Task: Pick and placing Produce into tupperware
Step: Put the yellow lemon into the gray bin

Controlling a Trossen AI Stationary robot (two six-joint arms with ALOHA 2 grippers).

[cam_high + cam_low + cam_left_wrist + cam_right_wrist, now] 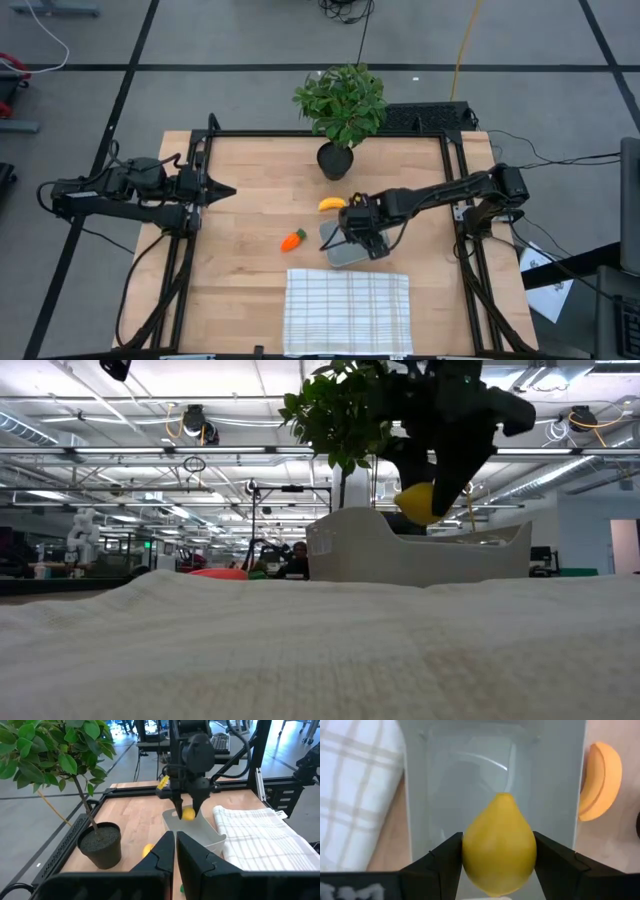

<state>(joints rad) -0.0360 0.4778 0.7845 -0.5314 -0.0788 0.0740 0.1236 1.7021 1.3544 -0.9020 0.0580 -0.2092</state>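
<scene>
Right gripper: the lemon is being clenched between both fingers, directly above the empty tupperware.
Left gripper: it is being held pressed together, parked at the table's left edge.
Banana: it is lying on the wood just beside the tupperware.
Carrot: it is lying near the tupperware, apart from it.
Risk: if the round lemon is being released from this height, a bounce or roll over the shallow wall is likely.
Second risk: the light container is being approached closely; a finger catching its rim could tip it toward the checked cloth.

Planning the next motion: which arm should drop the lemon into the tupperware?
Right. The right gripper already clamps the lemon directly above the tupperware; the left gripper waits at the table's left edge.
</scene>
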